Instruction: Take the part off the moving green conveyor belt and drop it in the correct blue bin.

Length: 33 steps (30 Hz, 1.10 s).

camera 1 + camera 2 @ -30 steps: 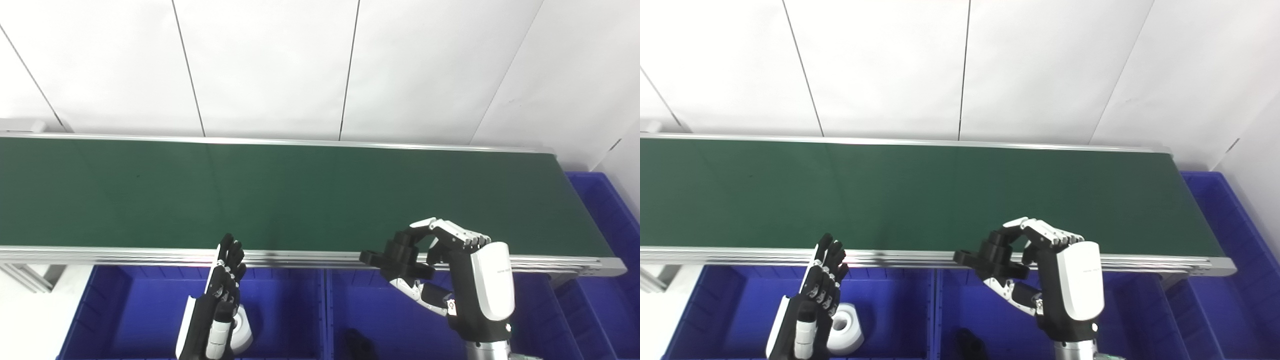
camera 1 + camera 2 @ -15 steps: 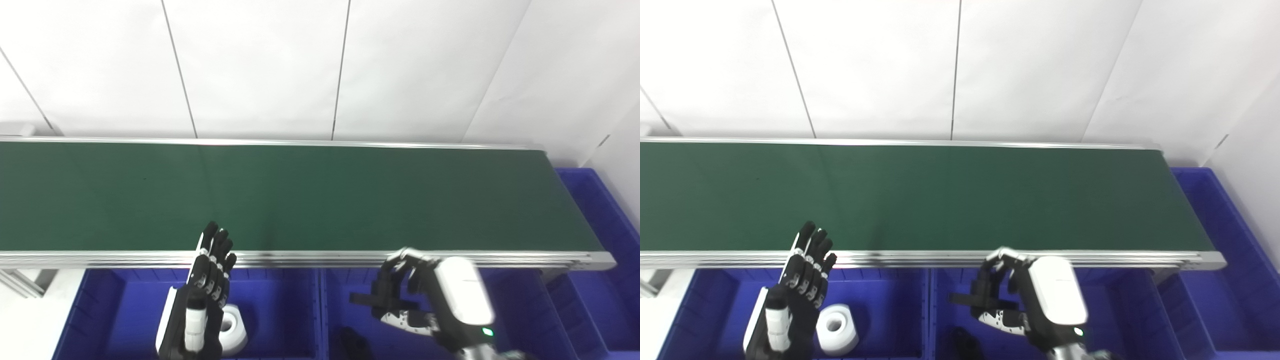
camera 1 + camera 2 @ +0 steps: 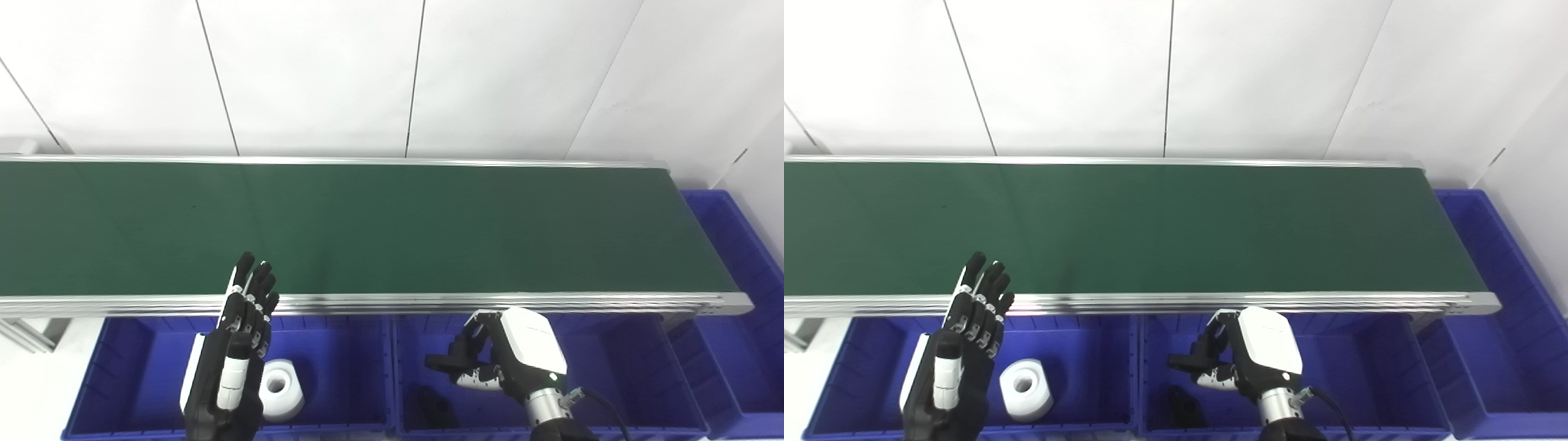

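Note:
My right hand [image 3: 505,358] is shut on a black part [image 3: 446,362] and holds it low inside the middle blue bin [image 3: 618,380], below the front rail of the green conveyor belt [image 3: 392,226]. The part sticks out to the left of the fingers. Another black part [image 3: 433,407] lies on that bin's floor, just below and left of the hand. My left hand [image 3: 236,361] is open, fingers up and apart, over the left blue bin [image 3: 135,367]. It holds nothing.
A white roll-shaped part [image 3: 278,389] lies in the left bin beside my left hand. A third blue bin [image 3: 735,245] stands past the belt's right end. The belt's silver front rail [image 3: 392,301] runs above the bins. A white wall stands behind.
My right hand has carried the black part from the belt's front edge down into the middle bin. The camera has shifted a little. The left hand stays open.

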Available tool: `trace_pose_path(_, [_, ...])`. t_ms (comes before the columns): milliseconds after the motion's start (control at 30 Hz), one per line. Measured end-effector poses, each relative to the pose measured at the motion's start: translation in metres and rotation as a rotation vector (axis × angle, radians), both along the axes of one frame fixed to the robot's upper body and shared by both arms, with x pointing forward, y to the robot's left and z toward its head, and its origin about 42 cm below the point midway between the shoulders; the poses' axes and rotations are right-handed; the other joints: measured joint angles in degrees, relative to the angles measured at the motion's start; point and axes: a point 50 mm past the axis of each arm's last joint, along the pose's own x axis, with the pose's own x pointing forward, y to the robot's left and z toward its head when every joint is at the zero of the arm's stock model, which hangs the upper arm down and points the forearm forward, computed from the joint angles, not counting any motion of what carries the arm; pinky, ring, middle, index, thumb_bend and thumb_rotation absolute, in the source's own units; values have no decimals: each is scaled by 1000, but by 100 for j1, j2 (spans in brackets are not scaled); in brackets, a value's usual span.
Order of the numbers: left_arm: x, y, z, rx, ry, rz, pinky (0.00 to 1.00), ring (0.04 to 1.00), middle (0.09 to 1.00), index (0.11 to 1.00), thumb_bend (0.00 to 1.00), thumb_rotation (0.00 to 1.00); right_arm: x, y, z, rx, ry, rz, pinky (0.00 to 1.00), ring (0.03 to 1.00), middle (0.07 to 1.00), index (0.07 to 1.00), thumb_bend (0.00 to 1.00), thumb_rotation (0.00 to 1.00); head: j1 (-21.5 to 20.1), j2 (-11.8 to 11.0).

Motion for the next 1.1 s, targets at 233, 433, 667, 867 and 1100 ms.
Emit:
trace_pose_path(233, [0,0,0,2,6,-2,1000,990,974,1000,818,782,-5,3,4,-84,136,21,966,972,991,972,1000,747,26,18])
trace_pose_path(433, [0,1,0,3,9,0,997,982,966,1000,811,788,-7,4,8,-107,137,36,1000,989,1000,983,1000,827,26,18])
trace_pose_path(667, [0,1,-2,10,15,-5,999,990,978,1000,796,807,-7,-3,11,103,53,-34,705,818,880,882,1000,735,184,-79])
trace_pose_path(867, [2,-1,-15,61,59,-9,1000,993,985,1000,796,852,-24,-12,23,519,40,-18,744,838,872,865,959,824,369,-237])
trace_pose_path(1100, [6,10,-35,234,35,-4,1000,1000,1000,1000,812,888,-86,-11,49,1057,33,-75,798,844,862,855,779,879,519,-457])
